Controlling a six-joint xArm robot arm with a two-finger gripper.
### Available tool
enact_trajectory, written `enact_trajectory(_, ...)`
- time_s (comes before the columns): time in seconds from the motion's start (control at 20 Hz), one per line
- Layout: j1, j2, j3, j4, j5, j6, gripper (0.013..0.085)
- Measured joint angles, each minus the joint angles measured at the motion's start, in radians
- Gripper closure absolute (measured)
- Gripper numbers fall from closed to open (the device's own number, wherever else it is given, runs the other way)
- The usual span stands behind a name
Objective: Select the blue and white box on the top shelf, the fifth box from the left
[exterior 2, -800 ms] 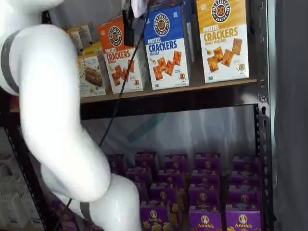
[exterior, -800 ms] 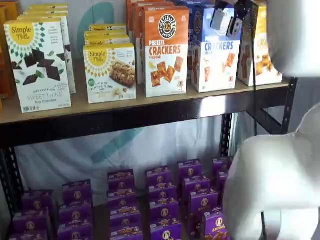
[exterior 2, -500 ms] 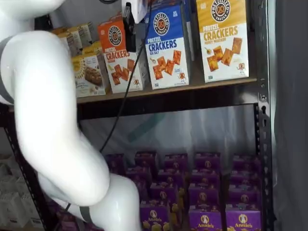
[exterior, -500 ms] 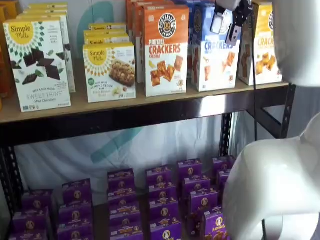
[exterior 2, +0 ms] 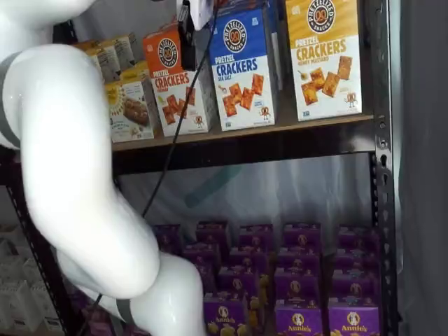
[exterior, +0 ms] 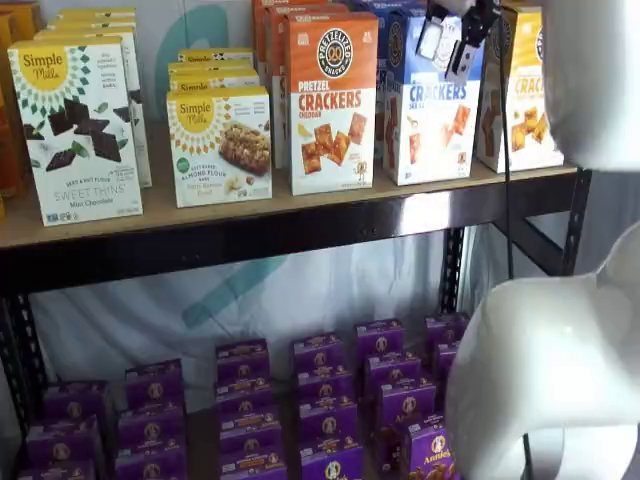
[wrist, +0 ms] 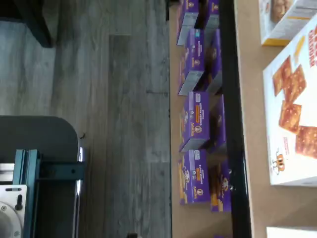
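Observation:
The blue and white box (exterior: 436, 125) stands upright on the top shelf (exterior: 250, 212), between an orange box and a yellow-and-white box; it shows in both shelf views (exterior 2: 244, 73). My gripper (exterior: 449, 42) hangs from the view's top edge in front of the box's blue upper part, with a gap between its two fingers and nothing in them. In a shelf view only one black finger (exterior 2: 187, 31) shows, side-on, just left of the box. The wrist view shows the shelf board (wrist: 252, 99) and the orange box's white lower part (wrist: 292, 104).
An orange Pretzel Crackers box (exterior: 333, 100), a yellow-and-white cracker box (exterior 2: 325, 56) and Simple Mills boxes (exterior: 78, 130) share the shelf. Small purple boxes (exterior: 325, 400) fill the level below. A black upright (exterior 2: 381, 175) and my white arm (exterior 2: 77, 175) stand close by. A cable (exterior 2: 175, 133) hangs down.
My gripper has risen a little in front of the blue and white box. The arm's white body has shifted slightly. The boxes have not moved.

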Motion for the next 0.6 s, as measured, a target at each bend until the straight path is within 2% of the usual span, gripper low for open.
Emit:
enact_trajectory(0.25, -0.036, 0.038, -0.072, 0.034, 0.003, -0.011, 0.013)
enact_trajectory(0.6, -0.083, 0.147, -0.245, 0.094, 0.034, -0.008, 0.013)
